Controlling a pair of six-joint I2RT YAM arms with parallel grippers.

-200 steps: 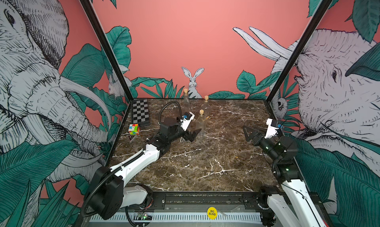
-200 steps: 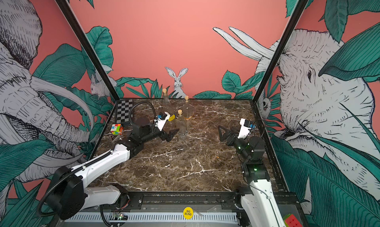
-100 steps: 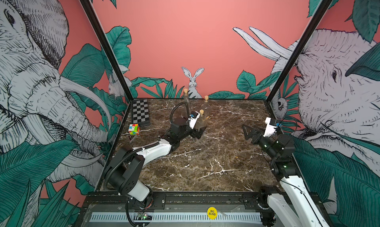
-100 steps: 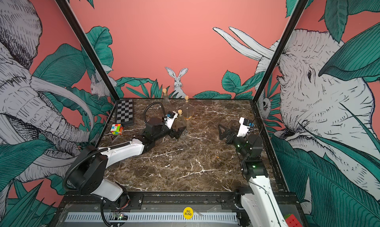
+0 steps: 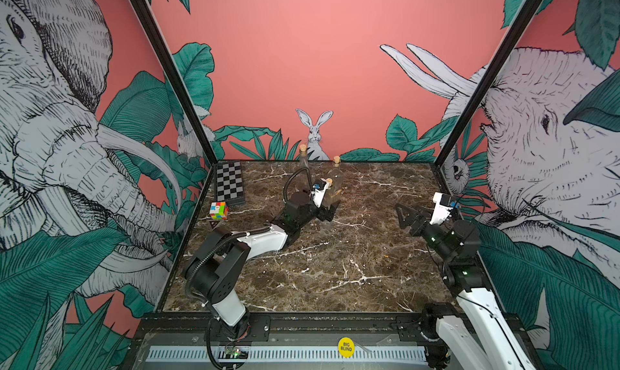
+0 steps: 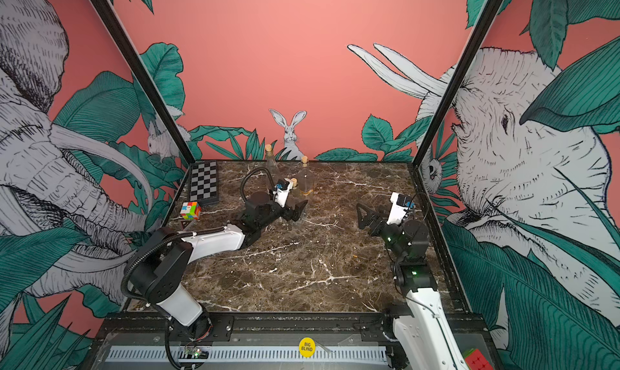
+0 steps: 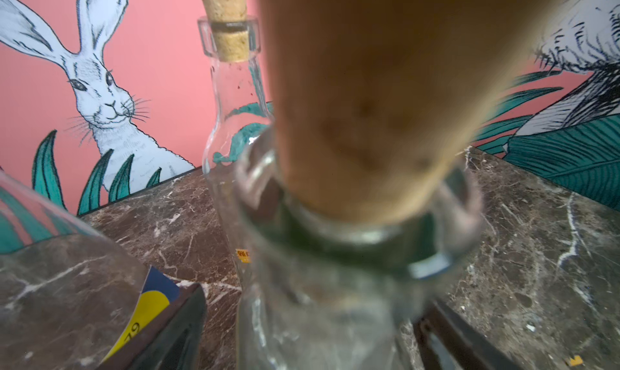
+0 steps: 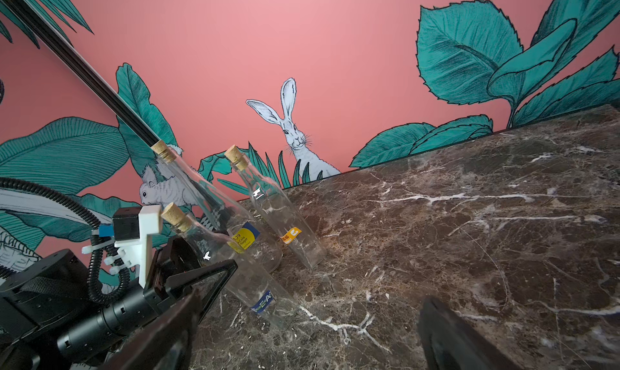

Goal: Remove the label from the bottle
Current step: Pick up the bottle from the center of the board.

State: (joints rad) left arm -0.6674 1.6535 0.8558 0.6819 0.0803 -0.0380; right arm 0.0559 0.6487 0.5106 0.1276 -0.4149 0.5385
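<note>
**Workspace at the moment of approach, read from left to right.**

At the left edge of the marble table (image 5: pixel 335 271) lie a chessboard (image 5: pixel 229 183) and a colour cube (image 5: pixel 218 210). Neither plays a part in the task.

The left arm (image 5: pixel 261 241) stood short of the bottles a second ago and now stretches toward the back of the table. The left gripper (image 5: pixel 328 211) has arrived at the nearest bottle (image 5: pixel 330 195), which stands upright at centre-back. Its jaws are spread, one on each side of the upper body.

In the left wrist view the cork (image 7: pixel 369 83) and neck fill the frame. A dark finger (image 7: pixel 174 334) sits low on either side, and bare table shows between this one and the glass. The bottle is therefore enclosed but, as far as can be told, not yet pinched.

Its blue label (image 8: pixel 265 303) sits low on the body, whole and turned toward the right arm.

Just behind stand a tall bottle (image 8: pixel 198 183) with a yellow-and-blue label (image 8: pixel 243 239) and a third bottle (image 8: pixel 285 217) with an orange label (image 8: pixel 290 234).

Well apart at the right, the right gripper (image 5: pixel 404 219) has barely moved. Its jaws are spread wide and empty, pointing toward the bottles.

**Reading.** The approach appears complete, but peeling has not begun. The next move is probably to close on the glass and steady it for the other arm. The glass is smooth and the neighbouring bottles stand close, so a careless squeeze could topple them.
</note>
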